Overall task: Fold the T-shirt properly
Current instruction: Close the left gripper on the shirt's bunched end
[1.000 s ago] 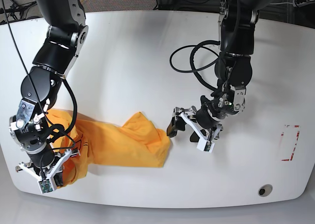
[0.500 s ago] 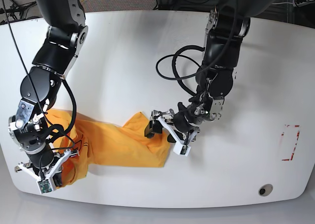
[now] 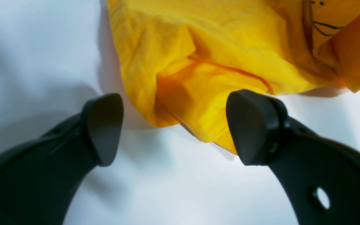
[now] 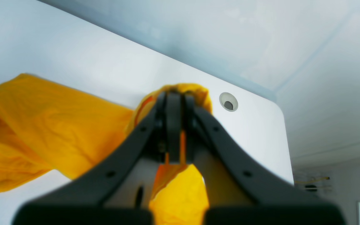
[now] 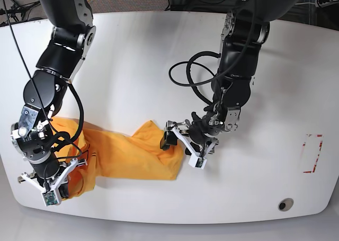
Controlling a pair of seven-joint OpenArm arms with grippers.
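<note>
Having swung in toward the T-shirt (image 5: 132, 153) bunched on the tabletop (image 5: 159, 66), left tool (image 3: 173, 128) is spreading wide around its edge, while right tool (image 4: 173, 125) is pinching fabric as an anchor.

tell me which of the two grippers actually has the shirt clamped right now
The right gripper: its jaws are shut on a bunch of the T-shirt. The left gripper is open, straddling the shirt's other end without pinching it.
</note>
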